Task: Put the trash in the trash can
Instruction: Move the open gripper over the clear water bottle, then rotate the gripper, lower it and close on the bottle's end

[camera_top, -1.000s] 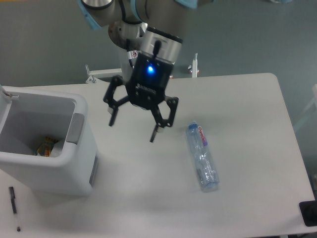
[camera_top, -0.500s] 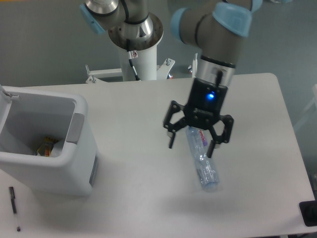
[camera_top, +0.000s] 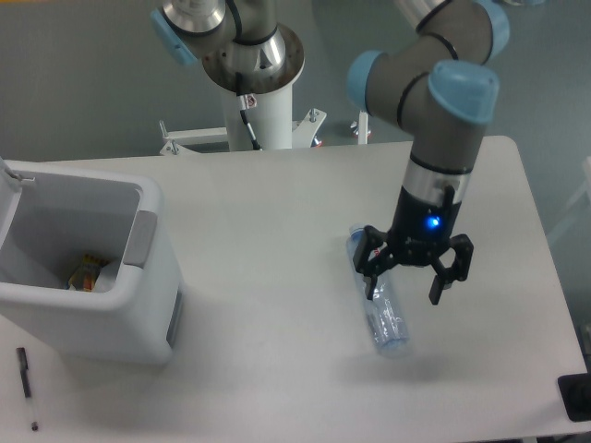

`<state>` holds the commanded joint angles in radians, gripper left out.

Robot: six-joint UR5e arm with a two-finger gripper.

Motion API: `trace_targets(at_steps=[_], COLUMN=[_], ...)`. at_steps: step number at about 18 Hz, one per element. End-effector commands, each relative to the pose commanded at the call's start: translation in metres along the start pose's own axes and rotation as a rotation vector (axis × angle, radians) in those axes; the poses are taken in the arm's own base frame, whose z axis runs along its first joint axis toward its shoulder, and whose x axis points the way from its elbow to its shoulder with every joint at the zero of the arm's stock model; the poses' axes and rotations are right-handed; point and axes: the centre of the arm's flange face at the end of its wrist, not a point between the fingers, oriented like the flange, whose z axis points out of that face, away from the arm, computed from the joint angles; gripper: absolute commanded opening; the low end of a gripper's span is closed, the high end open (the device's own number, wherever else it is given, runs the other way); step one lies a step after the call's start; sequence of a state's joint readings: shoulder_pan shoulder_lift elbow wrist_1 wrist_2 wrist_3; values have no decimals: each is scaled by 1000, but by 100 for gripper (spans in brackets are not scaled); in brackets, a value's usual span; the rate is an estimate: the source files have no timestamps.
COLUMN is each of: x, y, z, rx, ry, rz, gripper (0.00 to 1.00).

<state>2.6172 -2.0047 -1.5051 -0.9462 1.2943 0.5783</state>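
Note:
A clear plastic water bottle (camera_top: 388,327) lies on its side on the white table, right of centre, with its labelled end pointing away. My gripper (camera_top: 404,296) hangs open high over its middle, left finger by the bottle, right finger off to its right side. The white boxy trash can (camera_top: 111,323) stands at the left edge. Inside it rests a crumpled wrapper (camera_top: 88,272).
A thin black pen (camera_top: 26,388) lies in front of the trash can near the table's front-left corner. A dark object (camera_top: 574,397) sits at the front-right corner. The arm's base (camera_top: 254,74) stands behind the table's far edge.
My gripper has swung from beside the trash can rightward across the table and come partway down, still high over the bottle, staying open. The bottle has not moved.

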Motion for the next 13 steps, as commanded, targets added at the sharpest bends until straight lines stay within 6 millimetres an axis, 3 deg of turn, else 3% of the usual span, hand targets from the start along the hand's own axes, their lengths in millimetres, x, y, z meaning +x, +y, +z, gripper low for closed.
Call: trace_targets(at_steps=[6,13], x=[14,15], y=[-17,-14], z=[39,59], rx=[-253,-298], ry=[-58,-76], rz=[36,44], gripper=[100,100])
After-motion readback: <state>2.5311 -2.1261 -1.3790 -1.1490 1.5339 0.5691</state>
